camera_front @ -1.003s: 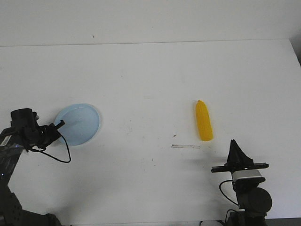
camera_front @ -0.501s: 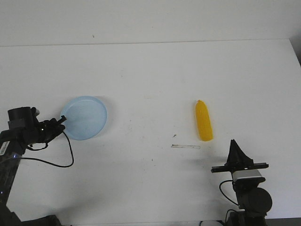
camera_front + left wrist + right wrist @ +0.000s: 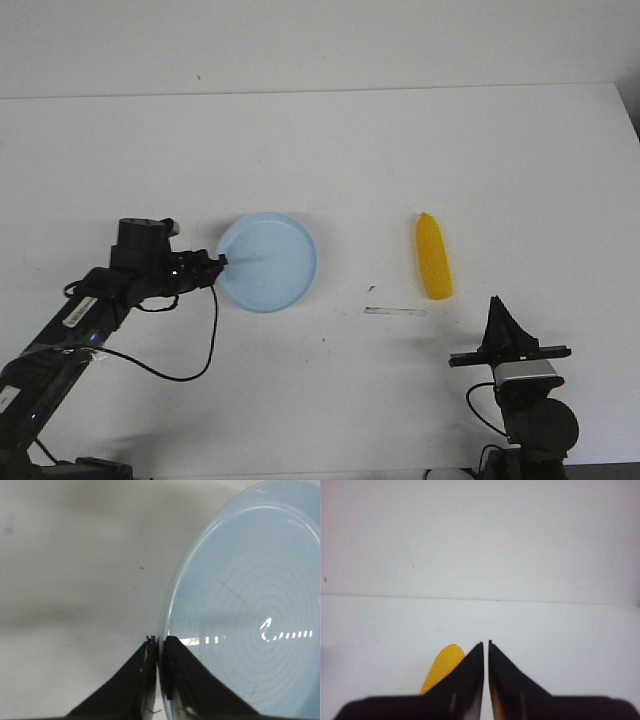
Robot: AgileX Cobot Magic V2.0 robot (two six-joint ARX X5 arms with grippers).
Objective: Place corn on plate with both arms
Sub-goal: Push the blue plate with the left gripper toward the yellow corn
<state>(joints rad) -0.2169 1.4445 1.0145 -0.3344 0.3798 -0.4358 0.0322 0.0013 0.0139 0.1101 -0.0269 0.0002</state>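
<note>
The pale blue plate (image 3: 268, 262) is held up left of the table's middle. My left gripper (image 3: 218, 262) is shut on its left rim; in the left wrist view the fingers (image 3: 172, 652) pinch the plate (image 3: 250, 595) edge between them. The yellow corn (image 3: 433, 256) lies on the table to the right, pointed end away from me. My right gripper (image 3: 497, 305) is shut and empty, low near the front edge, just right of and nearer than the corn. In the right wrist view the corn (image 3: 445, 667) shows beside the closed gripper (image 3: 486, 644).
A thin pale strip (image 3: 395, 311) lies on the white table (image 3: 330, 160) between the plate and the corn, with a tiny dark speck (image 3: 372, 288) above it. The left arm's black cable (image 3: 175, 365) loops over the table near the front left.
My left gripper has lifted the plate and carried it to the right, from the far left toward the table's middle. The corn and the right arm have not moved.
</note>
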